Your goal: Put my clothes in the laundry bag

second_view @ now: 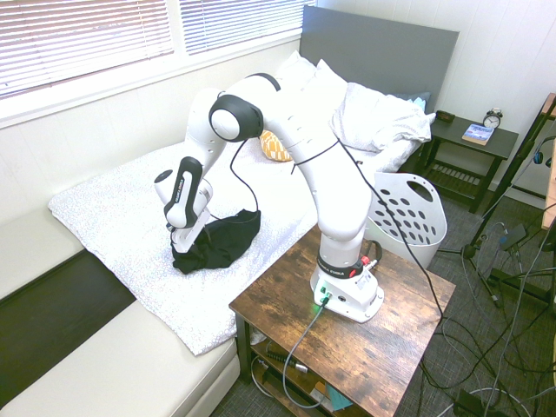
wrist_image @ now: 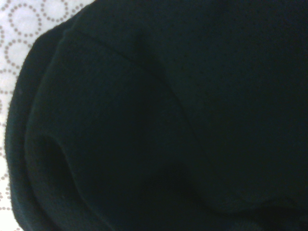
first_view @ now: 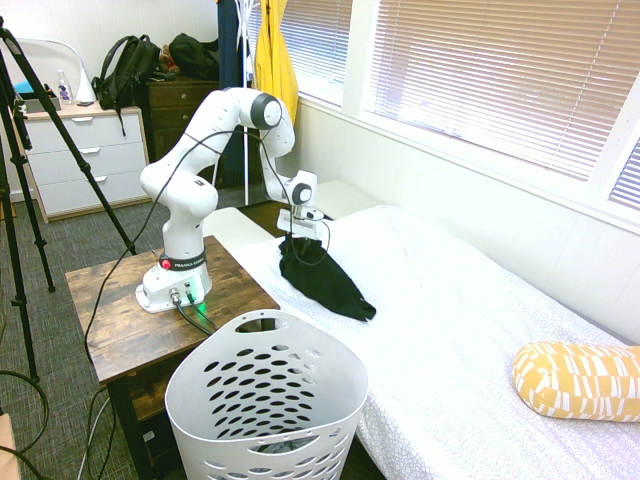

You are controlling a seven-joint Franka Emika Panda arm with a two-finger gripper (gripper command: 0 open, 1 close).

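Garment (first_view: 325, 280) lies bunched on the bed (first_view: 430, 340), outside the basket (first_view: 186, 405), with the pincer (second_view: 181, 250) down at its end farther from the basket. Whether the pincer stands apart, together or clamped on cloth, I cannot tell: black folds and the hand's own body hide it. The step in hand looks like getting a grip. To do it well, take a thick fold rather than one thin layer, press only lightly so the sheet isn't pinched too, and close fully before any lift. Then rise straight up and watch whether the whole garment follows. Its loose end, nearer the basket, will likely hang low, so it needs to clear the basket's rim. Let go only over the middle of the basket, or a sleeve or hem may drape outside.
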